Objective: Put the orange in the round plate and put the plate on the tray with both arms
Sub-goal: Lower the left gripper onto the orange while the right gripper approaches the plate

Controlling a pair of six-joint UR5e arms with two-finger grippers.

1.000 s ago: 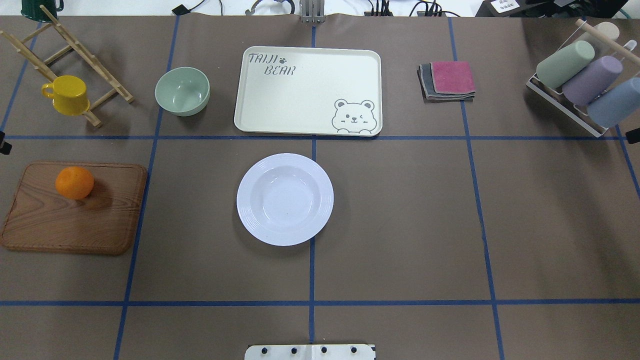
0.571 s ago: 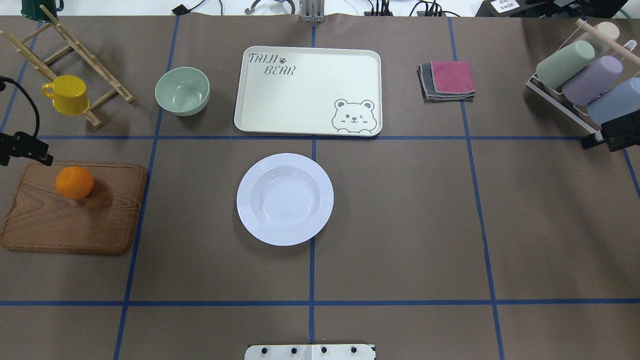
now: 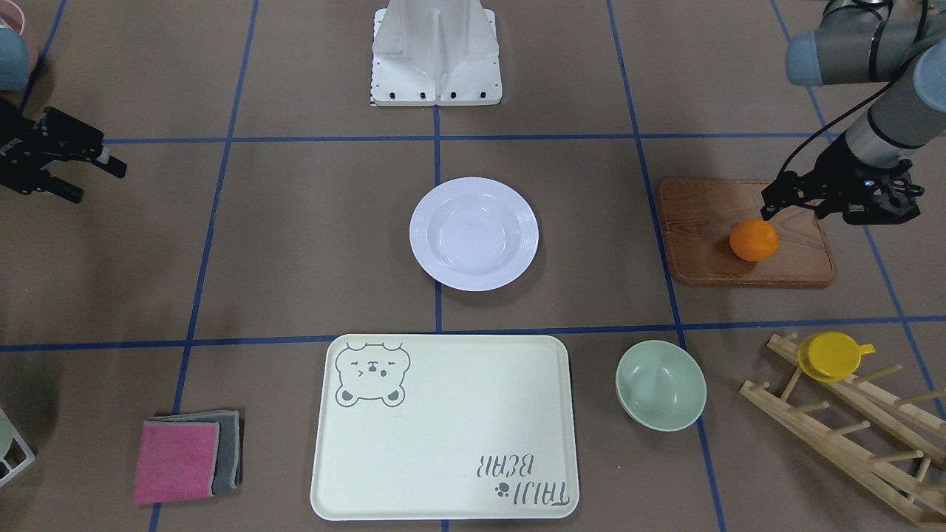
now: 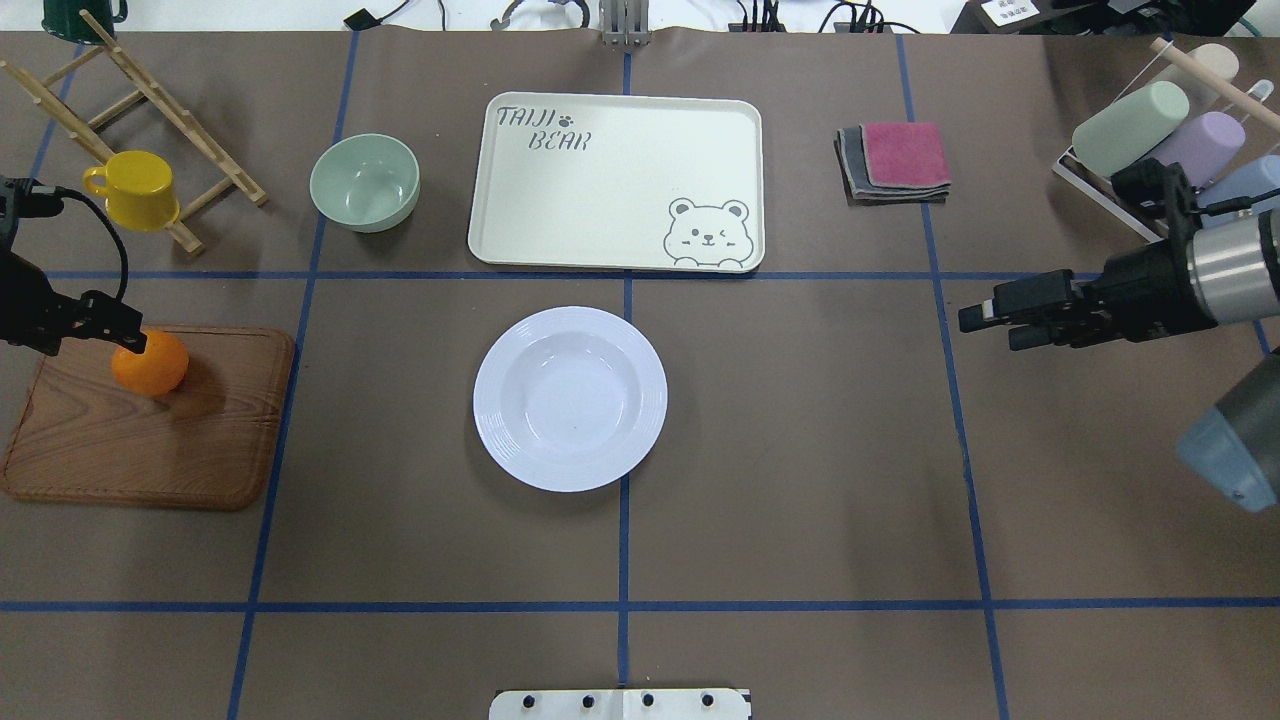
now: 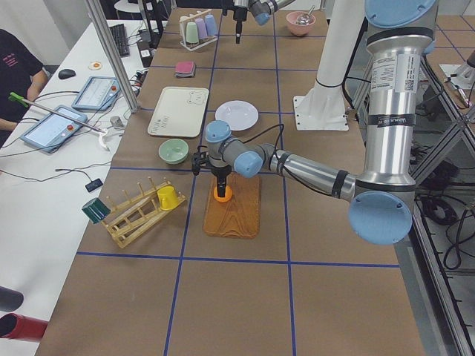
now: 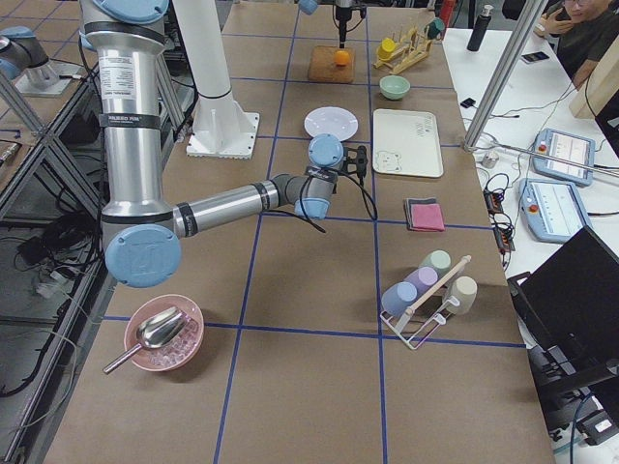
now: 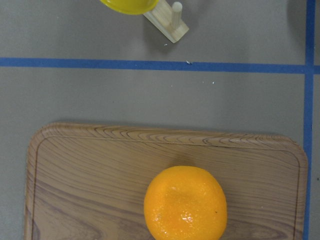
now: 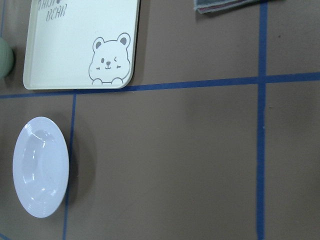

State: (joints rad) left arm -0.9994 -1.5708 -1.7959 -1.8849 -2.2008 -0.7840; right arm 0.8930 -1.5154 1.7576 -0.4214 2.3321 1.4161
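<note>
The orange (image 4: 150, 363) (image 3: 753, 240) rests on a brown wooden board (image 4: 150, 450). My left gripper (image 4: 118, 335) (image 3: 783, 203) hangs pointing down just above the orange, on its outer side, and looks open and empty. In the left wrist view the orange (image 7: 185, 202) fills the bottom centre. The round plate (image 4: 570, 398) (image 3: 474, 233) lies empty at the table's middle. Behind it lies the tray (image 4: 600, 190) (image 3: 443, 436), also empty. My right gripper (image 4: 990, 325) (image 3: 92, 177) is open in mid-air, well to the right of the plate (image 8: 40, 173).
A pale green bowl (image 4: 365, 182) stands left of the tray. A yellow cup (image 4: 135, 190) hangs on a wooden rack (image 4: 150, 110) at the far left. Folded cloths (image 4: 895, 160) and a rack of tumblers (image 4: 1160, 150) occupy the far right.
Both arms have come into the overhead view. The left gripper has moved in over the board to the orange. The right gripper has moved from the right edge toward the middle.
</note>
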